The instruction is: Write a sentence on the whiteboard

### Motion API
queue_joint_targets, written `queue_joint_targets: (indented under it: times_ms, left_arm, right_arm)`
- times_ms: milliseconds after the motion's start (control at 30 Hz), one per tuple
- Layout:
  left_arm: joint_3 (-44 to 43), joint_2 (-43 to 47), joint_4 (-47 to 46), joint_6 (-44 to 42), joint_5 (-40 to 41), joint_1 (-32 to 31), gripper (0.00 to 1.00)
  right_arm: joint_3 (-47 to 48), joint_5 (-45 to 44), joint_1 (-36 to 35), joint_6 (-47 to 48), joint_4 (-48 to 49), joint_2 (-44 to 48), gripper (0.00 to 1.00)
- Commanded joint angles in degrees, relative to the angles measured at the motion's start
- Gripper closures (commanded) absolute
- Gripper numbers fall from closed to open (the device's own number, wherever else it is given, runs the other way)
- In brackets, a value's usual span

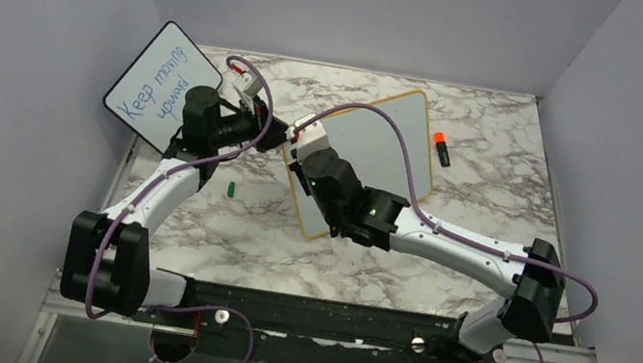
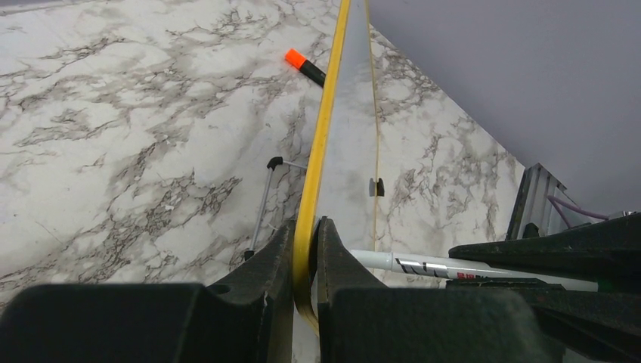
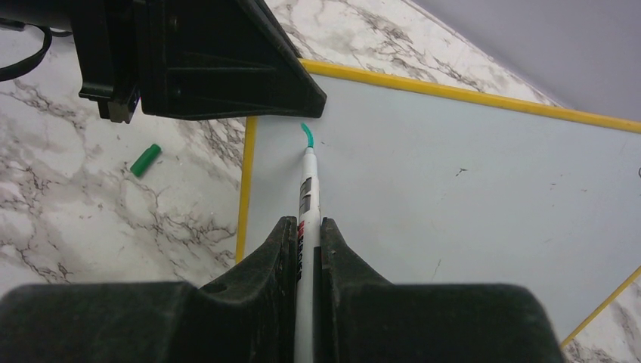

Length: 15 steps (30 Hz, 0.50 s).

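Note:
The whiteboard (image 1: 392,139) with its yellow frame stands tilted at the middle of the table. My left gripper (image 1: 274,135) is shut on its left frame edge; in the left wrist view its jaws (image 2: 306,231) pinch the yellow frame (image 2: 321,144). My right gripper (image 1: 303,161) is shut on a white marker (image 3: 306,189), its green tip on the board (image 3: 453,189) near the clamped corner. A short curved green mark (image 3: 305,132) shows at the tip. No written words show on the board.
A smaller black-framed board (image 1: 163,79) with blue "Keep moving upward" leans at the back left. A green cap (image 1: 230,189) lies left of the whiteboard and also shows in the right wrist view (image 3: 145,160). An orange-capped black marker (image 1: 441,148) lies right of the whiteboard.

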State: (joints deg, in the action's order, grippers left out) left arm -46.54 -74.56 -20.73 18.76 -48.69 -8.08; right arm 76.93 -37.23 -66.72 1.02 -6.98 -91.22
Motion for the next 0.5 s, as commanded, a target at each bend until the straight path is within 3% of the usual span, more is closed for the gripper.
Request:
queue_joint_targets:
  times_ms: [0,467]
  left_arm:
    - [-0.02,-0.68,6.03,-3.82,0.61,-1.51,1.0]
    - [-0.08,-0.53,6.36,-4.16,0.96,-1.5,1.0]
  right_arm:
    - [-0.31,-0.82,-0.43,-3.07,-3.87,-0.18,1.0]
    - [-1.67,-0.37,-1.4,-6.26,-9.86,1.13,1.0]
